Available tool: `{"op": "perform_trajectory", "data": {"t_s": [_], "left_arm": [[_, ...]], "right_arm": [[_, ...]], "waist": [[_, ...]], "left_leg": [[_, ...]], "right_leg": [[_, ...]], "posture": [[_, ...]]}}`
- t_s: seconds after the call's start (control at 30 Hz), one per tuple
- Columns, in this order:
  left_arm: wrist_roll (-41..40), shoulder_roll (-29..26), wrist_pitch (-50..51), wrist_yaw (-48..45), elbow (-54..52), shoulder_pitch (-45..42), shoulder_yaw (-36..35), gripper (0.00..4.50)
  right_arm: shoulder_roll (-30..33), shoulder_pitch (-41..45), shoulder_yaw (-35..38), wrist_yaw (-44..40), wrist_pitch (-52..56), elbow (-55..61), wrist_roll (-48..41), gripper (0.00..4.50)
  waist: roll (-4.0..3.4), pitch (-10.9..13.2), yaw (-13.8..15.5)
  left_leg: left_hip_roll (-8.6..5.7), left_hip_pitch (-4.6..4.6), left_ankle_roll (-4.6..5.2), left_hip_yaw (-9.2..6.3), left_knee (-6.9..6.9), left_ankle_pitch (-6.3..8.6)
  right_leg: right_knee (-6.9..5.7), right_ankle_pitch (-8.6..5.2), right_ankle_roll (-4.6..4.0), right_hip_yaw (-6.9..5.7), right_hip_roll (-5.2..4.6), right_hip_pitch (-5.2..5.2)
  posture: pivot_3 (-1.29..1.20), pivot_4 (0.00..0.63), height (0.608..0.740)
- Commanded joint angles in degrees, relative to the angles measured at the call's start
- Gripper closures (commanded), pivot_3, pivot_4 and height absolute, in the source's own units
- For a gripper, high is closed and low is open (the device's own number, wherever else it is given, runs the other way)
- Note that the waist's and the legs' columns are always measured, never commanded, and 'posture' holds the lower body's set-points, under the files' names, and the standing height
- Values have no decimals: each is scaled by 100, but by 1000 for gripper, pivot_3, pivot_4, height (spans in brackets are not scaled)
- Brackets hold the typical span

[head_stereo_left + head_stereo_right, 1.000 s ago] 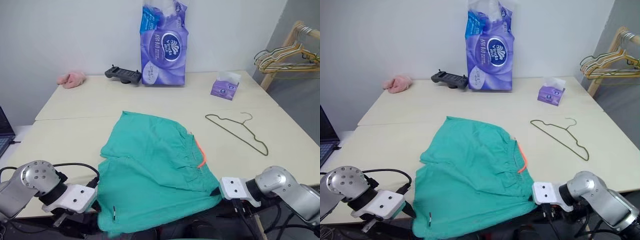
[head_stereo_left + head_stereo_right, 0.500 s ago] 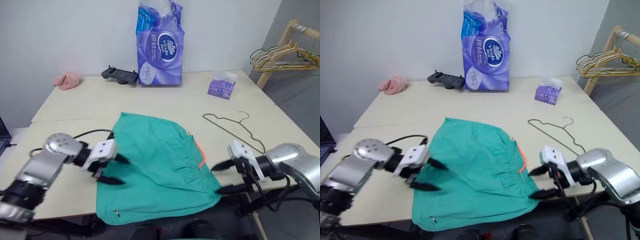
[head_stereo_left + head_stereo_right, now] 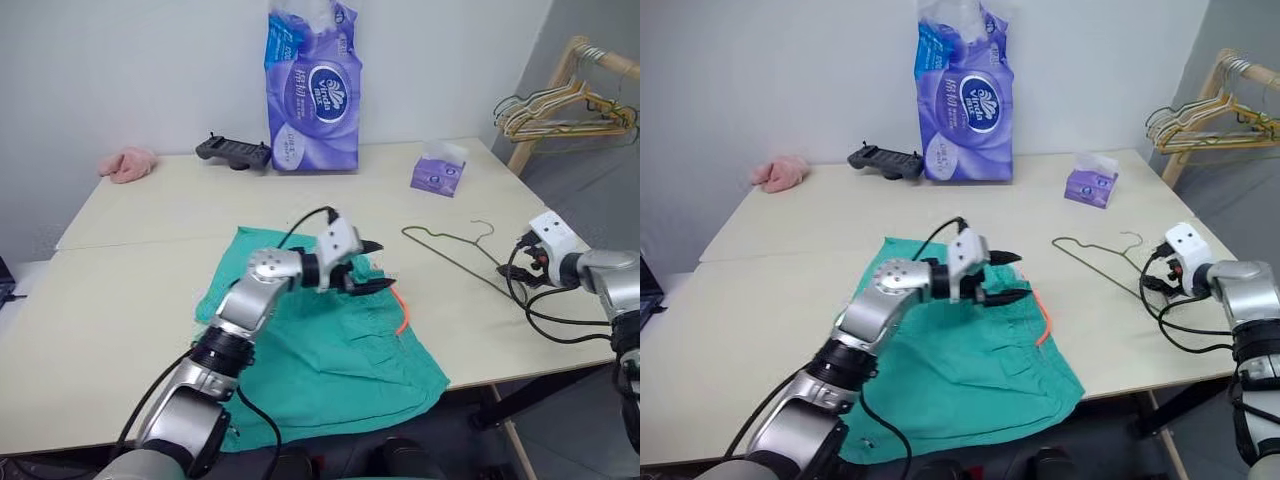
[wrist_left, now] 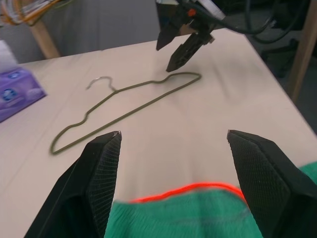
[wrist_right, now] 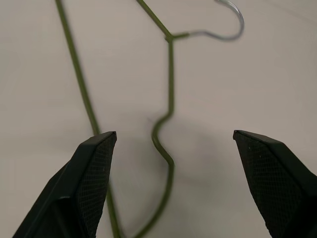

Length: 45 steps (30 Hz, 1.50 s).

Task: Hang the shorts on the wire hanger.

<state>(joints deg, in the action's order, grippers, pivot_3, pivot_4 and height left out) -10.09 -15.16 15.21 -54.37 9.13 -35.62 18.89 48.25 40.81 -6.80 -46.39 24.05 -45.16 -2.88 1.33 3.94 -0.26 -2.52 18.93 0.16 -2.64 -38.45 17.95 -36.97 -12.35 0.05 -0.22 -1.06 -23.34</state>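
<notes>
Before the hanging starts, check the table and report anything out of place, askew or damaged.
Nothing stands out. The shorts lie flat on the table, their near hem over its front edge, and the wire hanger lies flat beside them, apart and unbent. Both grippers are open and hold nothing.

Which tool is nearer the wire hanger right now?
Right. The right tool hovers open just above the wire hanger near its end; the left tool, also open, sits over the shorts waistband, short of the hanger.

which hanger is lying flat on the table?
The single dark green wire hanger, flat on the table right of the shorts. The pale hangers hang bunched on the wooden rack.
</notes>
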Motion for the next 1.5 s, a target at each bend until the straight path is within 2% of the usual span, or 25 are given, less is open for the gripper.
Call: {"op": "perform_trajectory", "data": {"t_s": [0.03, 0.17, 0.37, 0.63, 0.9, 1.03, 1.3, 1.4, 1.5], "left_arm": [[22, 194, 254, 87, -248, -211, 96, 856], [221, 391, 273, 235, -115, -330, 205, 856], [351, 492, 273, 317, -64, -365, 200, 856], [336, 433, 438, 324, -231, -302, 131, 856], [375, 320, 496, 359, -441, -136, 166, 856], [371, 259, 499, 363, -408, -177, 118, 856], [366, 123, 424, 416, -169, -384, -53, 856], [351, 64, 438, 439, -151, -387, -136, 856], [255, -261, 504, 389, -322, -299, -424, 856]], "right_arm": [[-77, 533, 28, -147, -344, -785, 218, 482], [-258, 1026, -1, -342, -647, -1633, 419, 482], [-497, 1391, -45, -445, -990, -2376, 749, 482], [-710, 1384, -62, 49, -1035, -2864, 1090, 482], [-829, 1353, 490, 373, -535, -3050, 807, 482], [-858, 1212, 332, 169, -589, -3032, 1033, 1670], [-932, 1226, 282, 207, -729, -2994, 1113, 4486], [-937, 1289, 356, 214, -794, -2948, 1073, 4486], [-791, 1352, 356, 474, -1229, -2770, 1134, 4486]], "waist": [[-3, 0, -53], [-6, -2, -161], [-11, -1, -164], [-13, 0, -142], [-13, 0, -141], [-12, -1, -139], [-11, -3, -131], [-10, -5, -129], [-11, -4, -133]], "left_leg": [[2, 0, 0, 8, 1, 0], [7, -10, 2, 22, 0, -1], [13, -16, 2, 39, 6, -1], [10, -16, 3, 46, 4, -1], [10, -17, 3, 49, 3, -1], [10, -18, 3, 50, 3, 0], [9, -17, 4, 50, -3, 0], [9, -17, 5, 50, -5, 1], [10, -17, 5, 50, -4, 1]], "right_leg": [[-2, 0, 0, 7, 3, 5], [-5, -5, 12, 22, 14, 13], [-6, 8, -8, 50, 24, 10], [-5, 10, -4, 61, 23, 10], [-5, 11, -4, 65, 23, 10], [-5, 11, -2, 66, 24, 11], [-4, 5, 17, 67, 23, 13], [-4, 6, 18, 67, 23, 14], [-4, 6, 17, 67, 24, 13]], "posture": [[-32, 22, 740], [-23, 26, 740], [-6, 32, 740], [22, 35, 740], [21, 38, 740], [19, 38, 740], [26, 33, 740], [24, 32, 740], [16, 31, 740]]}}
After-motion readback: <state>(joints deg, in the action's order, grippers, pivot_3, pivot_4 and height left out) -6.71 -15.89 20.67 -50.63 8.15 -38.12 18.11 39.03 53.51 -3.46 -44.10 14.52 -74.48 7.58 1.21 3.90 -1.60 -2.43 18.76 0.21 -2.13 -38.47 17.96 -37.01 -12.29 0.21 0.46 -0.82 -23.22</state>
